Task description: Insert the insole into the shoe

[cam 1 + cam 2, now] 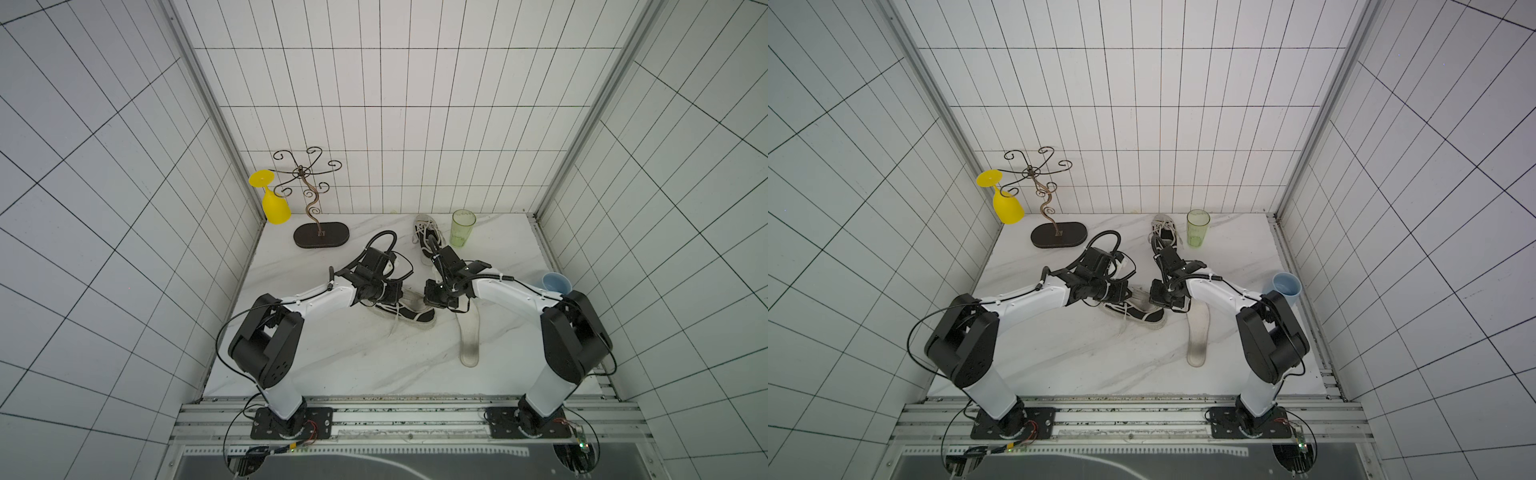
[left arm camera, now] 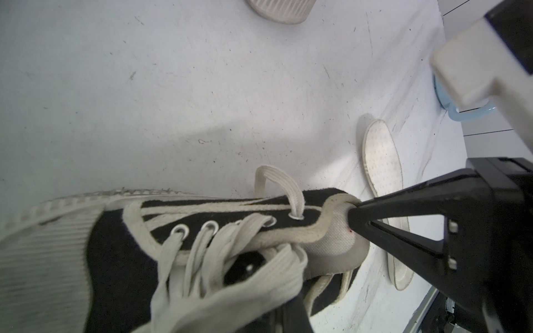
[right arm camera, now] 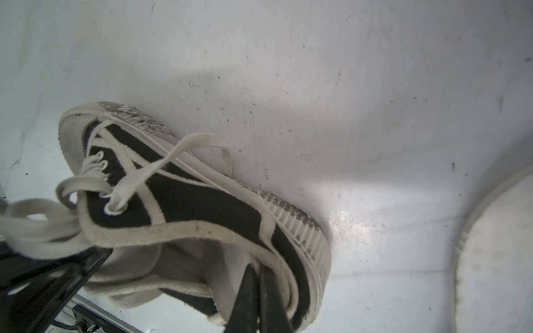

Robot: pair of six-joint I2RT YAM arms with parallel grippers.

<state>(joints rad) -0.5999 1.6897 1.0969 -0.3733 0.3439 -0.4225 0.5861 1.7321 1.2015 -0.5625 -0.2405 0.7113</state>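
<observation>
A black canvas shoe (image 1: 411, 316) (image 1: 1140, 316) with a white sole and white laces lies mid-table between both arms. My left gripper (image 1: 400, 297) (image 2: 259, 288) is shut at its bunched laces and tongue; only one black finger shows there. My right gripper (image 1: 426, 306) (image 3: 259, 271) is shut inside the white rim of the shoe's heel (image 3: 277, 259), both fingers in the opening. In the left wrist view the right gripper's fingertips (image 2: 360, 214) reach in by that rim. The white insole (image 1: 469, 340) (image 1: 1197, 336) (image 2: 380, 155) (image 3: 496, 259) lies flat on the table just right of the shoe, untouched.
A second shoe (image 1: 428, 235) lies at the back, next to a green cup (image 1: 462, 227). A blue cup (image 1: 556, 283) stands by the right wall near my right arm. A metal stand (image 1: 320, 235) holding a yellow goblet (image 1: 272, 203) is at the back left.
</observation>
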